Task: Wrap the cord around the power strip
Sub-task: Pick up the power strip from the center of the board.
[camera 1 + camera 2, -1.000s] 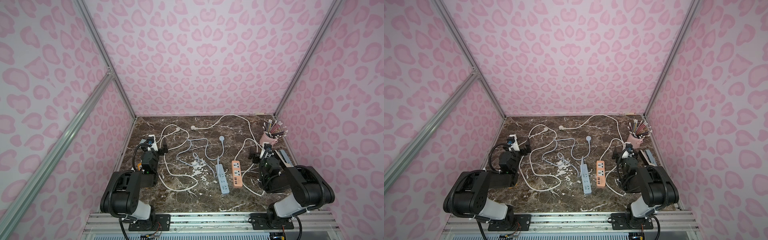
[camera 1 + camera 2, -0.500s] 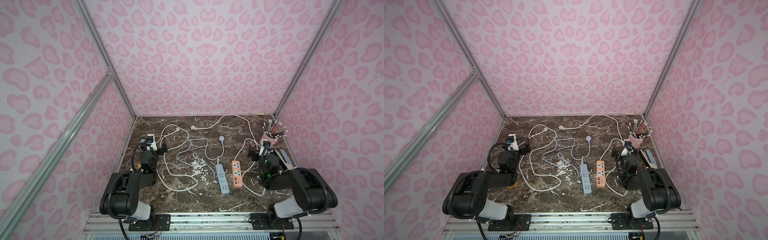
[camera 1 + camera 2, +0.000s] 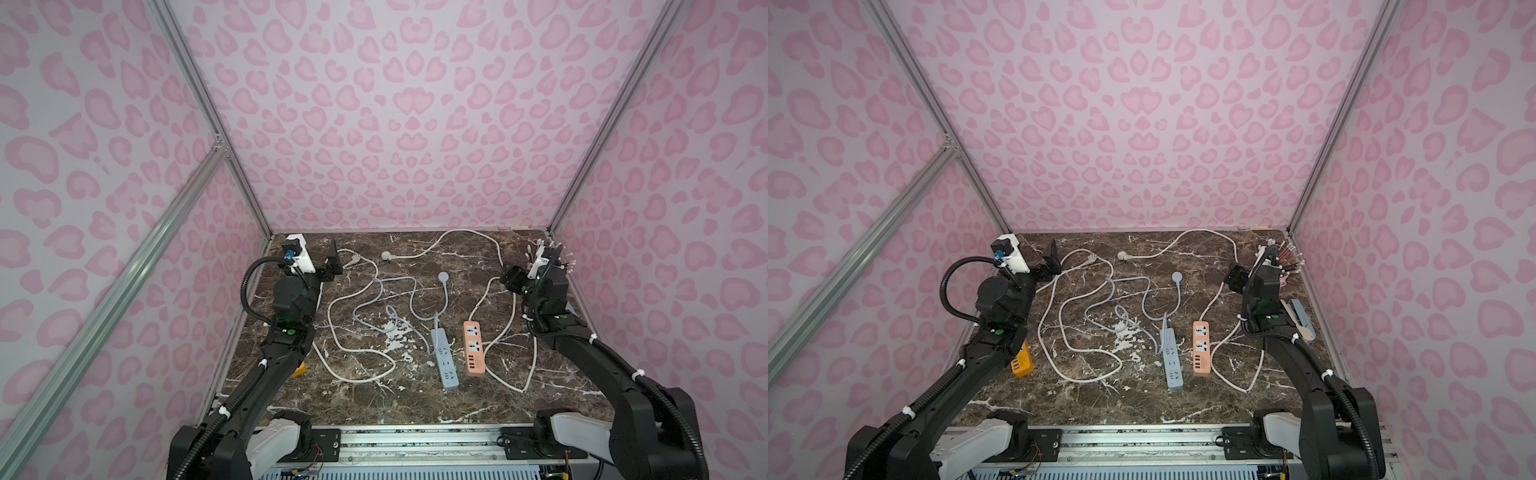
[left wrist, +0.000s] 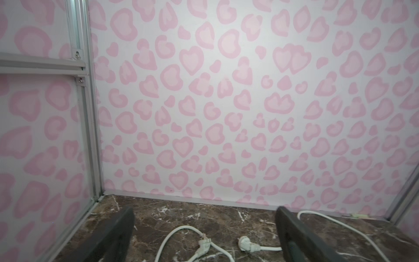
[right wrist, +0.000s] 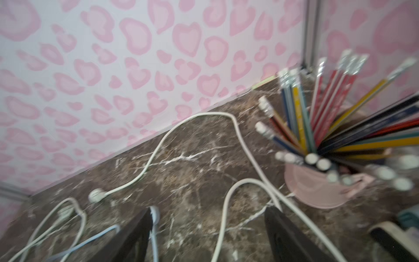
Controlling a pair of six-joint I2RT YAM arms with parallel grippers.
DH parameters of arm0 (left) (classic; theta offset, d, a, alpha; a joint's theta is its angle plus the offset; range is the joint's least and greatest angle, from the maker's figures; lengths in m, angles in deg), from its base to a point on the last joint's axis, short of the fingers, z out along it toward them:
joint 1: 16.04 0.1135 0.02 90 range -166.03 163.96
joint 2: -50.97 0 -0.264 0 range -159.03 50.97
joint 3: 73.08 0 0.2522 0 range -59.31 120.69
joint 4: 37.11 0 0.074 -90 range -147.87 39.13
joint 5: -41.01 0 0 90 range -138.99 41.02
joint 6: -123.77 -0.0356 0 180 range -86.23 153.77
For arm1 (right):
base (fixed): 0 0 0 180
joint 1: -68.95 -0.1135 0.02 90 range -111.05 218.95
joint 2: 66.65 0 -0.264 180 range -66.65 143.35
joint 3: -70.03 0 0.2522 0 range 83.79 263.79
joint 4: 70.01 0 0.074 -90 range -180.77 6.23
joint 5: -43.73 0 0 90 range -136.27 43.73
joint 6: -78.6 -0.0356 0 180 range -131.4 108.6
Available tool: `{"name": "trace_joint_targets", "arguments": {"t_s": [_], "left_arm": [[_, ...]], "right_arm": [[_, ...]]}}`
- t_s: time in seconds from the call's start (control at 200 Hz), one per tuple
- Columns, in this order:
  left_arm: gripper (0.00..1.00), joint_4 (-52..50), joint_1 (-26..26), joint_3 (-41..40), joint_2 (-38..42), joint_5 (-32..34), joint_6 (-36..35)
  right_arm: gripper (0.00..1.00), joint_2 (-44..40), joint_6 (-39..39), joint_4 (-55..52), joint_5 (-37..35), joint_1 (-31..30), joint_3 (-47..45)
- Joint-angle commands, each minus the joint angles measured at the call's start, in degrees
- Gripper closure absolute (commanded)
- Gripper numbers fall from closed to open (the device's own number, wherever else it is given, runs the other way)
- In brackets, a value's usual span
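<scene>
Power strip, orange (image 3: 473, 350), beside blue strip (image 3: 444, 358) on table (image 3: 415, 401); lettering too small to read | left gripper (image 4: 204, 217) fingers (image 4: 108, 238) wide, empty | right gripper (image 5: 208, 211) fingers (image 5: 288, 238) apart, white cord (image 5: 247, 179) showing between

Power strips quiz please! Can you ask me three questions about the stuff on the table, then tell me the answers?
1. True or false: the blue power strip already has its cord wrapped around it.
2. What stands in the pink cup? A) pencils B) spoons C) flowers
3. How many power strips lie on the table?

Key:
1. False: the cord lies loose.
2. A.
3. Three: the blue one, an orange power strip and a yellow power strip partly under the left arm.
</scene>
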Motion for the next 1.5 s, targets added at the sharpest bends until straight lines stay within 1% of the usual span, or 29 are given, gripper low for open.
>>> {"name": "trace_joint_targets", "arguments": {"t_s": [0.0, 0.04, 0.07, 0.11, 0.14, 0.175, 0.205, 0.29, 0.34, 0.405, 0.51, 0.595, 0.66, 0.75, 0.84, 0.98, 1.035, 1.09, 1.145, 1.195, 1.24, 1.29, 1.35, 1.425, 1.495], "left_arm": [[0.03, -11.17, 0.48, 4.97, -3.35, -3.89, 13.29], [0.03, -15.44, 1.06, 8.08, -5.65, -7.71, 11.92], [0.0, -18.43, 1.54, 10.33, -7.06, -11.23, 10.57], [0.08, -21.1, 2.11, 12.51, -8.25, -15.75, 8.81], [0.14, -22.87, 2.37, 13.54, -8.43, -17.02, 7.97], [0.18, -24.49, 2.37, 14.48, -7.99, -16.9, 7.51], [0.19, -24.73, 2.28, 14.41, -6.89, -16.31, 6.83], [0.2, -24.17, 1.19, 12.09, -2.02, -10.25, 6.48], [0.19, -23.36, 0.09, 10.12, 0.59, -8.03, 5.86], [0.19, -22.84, -1.44, 7.97, 3.13, -6.37, 5.13], [0.18, -23.4, -3.7, 5.76, 5.49, -4.39, 4.81], [0.17, -22.5, -5.24, 4.66, 6.03, -4.43, 5.33], [0.17, -21.71, -5.98, 4.79, 5.13, -6.42, 5.44], [0.17, -23.09, -6.95, 7.03, 2.65, -9.04, 5.95], [0.17, -24.34, -9.25, 8.19, 1.85, -7.97, 5.69], [0.18, -24.81, -12.31, 6.88, 3.79, -3.09, 6.16], [0.18, -25.26, -12.95, 6.63, 4.54, -2.39, 6.55], [0.18, -25.81, -13.16, 6.7, 4.51, -3.23, 6.48], [0.18, -26.8, -13.22, 6.99, 3.31, -3.9, 6.51], [0.19, -28.6, -13.23, 8.02, 2.06, -5.87, 6.5], [0.21, -29.98, -13.6, 9.0, 1.12, -8.32, 6.3], [0.24, -31.57, -14.55, 10.07, 0.64, -9.16, 6.31], [0.28, -32.77, -16.7, 10.96, 0.71, -8.39, 6.04], [0.28, -33.44, -20.79, 12.25, 0.26, -7.06, 6.09], [0.28, -33.93, -25.9, 14.13, -1.56, -6.95, 6.04]], "right_arm": [[0.21, -0.57, -3.26, -11.01, 5.79, -3.0, 2.65], [0.21, -0.93, -3.14, -14.82, 2.17, -5.17, 3.18], [0.2, -1.62, -2.71, -16.08, 1.21, -6.58, 2.51], [0.19, -2.77, -1.99, -17.15, -0.17, -8.6, 1.09], [0.19, -3.53, -1.87, -18.48, -1.66, -9.82, 0.28], [0.18, -3.88, -1.78, -20.37, -2.86, -11.08, -0.35], [0.17, -3.85, -1.65, -22.19, -3.04, -11.76, -0.47], [0.11, -1.79, -1.32, -29.94, -1.26, -13.95, 1.29], [0.06, -0.04, -0.73, -34.67, -1.0, -16.26, 2.54], [0.05, 2.06, -1.16, -39.19, -2.75, -20.26, 3.6], [0.04, 5.11, -4.16, -42.49, -4.52, -25.56, 4.29], [0.04, 7.74, -5.95, -41.74, -5.02, -26.42, 3.65], [0.04, 9.84, -6.08, -39.43, -5.67, -26.42, 3.72], [0.04, 14.78, -4.75, -39.79, -5.55, -26.45, 7.04], [0.04, 18.6, -3.58, -40.89, -6.32, -26.36, 8.99], [0.09, 20.07, -4.45, -39.04, -8.42, -25.69, 7.83], [0.13, 20.81, -4.35, -38.35, -9.46, -25.69, 7.5], [0.17, 22.21, -3.94, -37.8, -10.34, -25.55, 7.28], [0.24, 23.61, -4.15, -37.23, -11.85, -25.35, 7.42], [0.3, 24.36, -4.15, -36.46, -11.37, -24.89, 7.72], [0.35, 23.1, -4.25, -35.71, -9.97, -24.64, 8.29], [0.39, 19.87, -3.83, -34.62, -8.55, -24.6, 9.14], [0.43, 16.03, -2.51, -34.82, -6.77, -24.23, 11.99], [0.46, 13.07, -1.38, -36.32, -3.88, -24.1, 17.74], [0.51, 11.72, -1.12, -36.6, -1.24, -24.84, 22.88]]}}
